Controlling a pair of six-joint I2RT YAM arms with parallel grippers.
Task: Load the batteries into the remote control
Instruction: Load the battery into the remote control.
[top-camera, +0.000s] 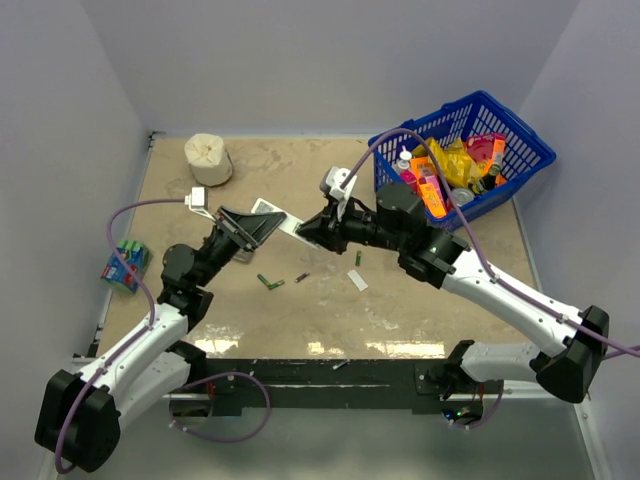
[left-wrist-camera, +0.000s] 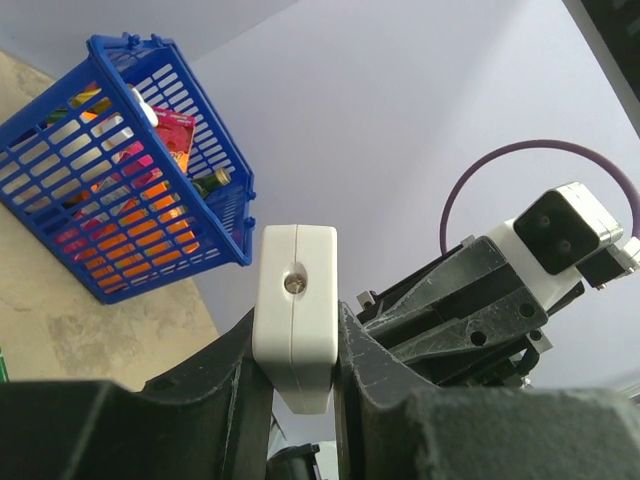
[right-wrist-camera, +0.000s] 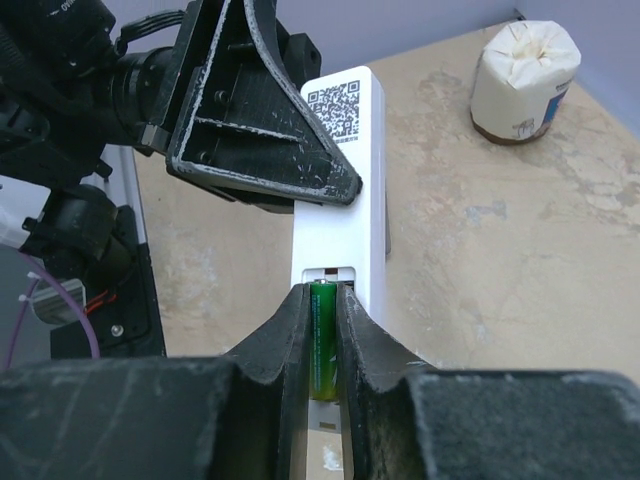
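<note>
My left gripper (top-camera: 258, 226) (left-wrist-camera: 297, 335) is shut on the white remote control (top-camera: 280, 216) (left-wrist-camera: 295, 300) and holds it above the table. In the right wrist view the remote (right-wrist-camera: 345, 190) has its open battery bay facing up. My right gripper (top-camera: 308, 231) (right-wrist-camera: 322, 300) is shut on a green battery (right-wrist-camera: 322, 345), whose tip is at the mouth of the bay. Loose batteries lie on the table below: two green ones (top-camera: 270, 283), a dark one (top-camera: 302, 277) and another green one (top-camera: 358, 260). A small white cover (top-camera: 357, 280) lies beside them.
A blue basket (top-camera: 470, 150) (left-wrist-camera: 130, 170) full of packets stands at the back right. A paper-wrapped roll (top-camera: 208, 158) (right-wrist-camera: 525, 70) stands at the back left. A shrink-wrapped pack of green cells (top-camera: 125, 262) lies at the left edge.
</note>
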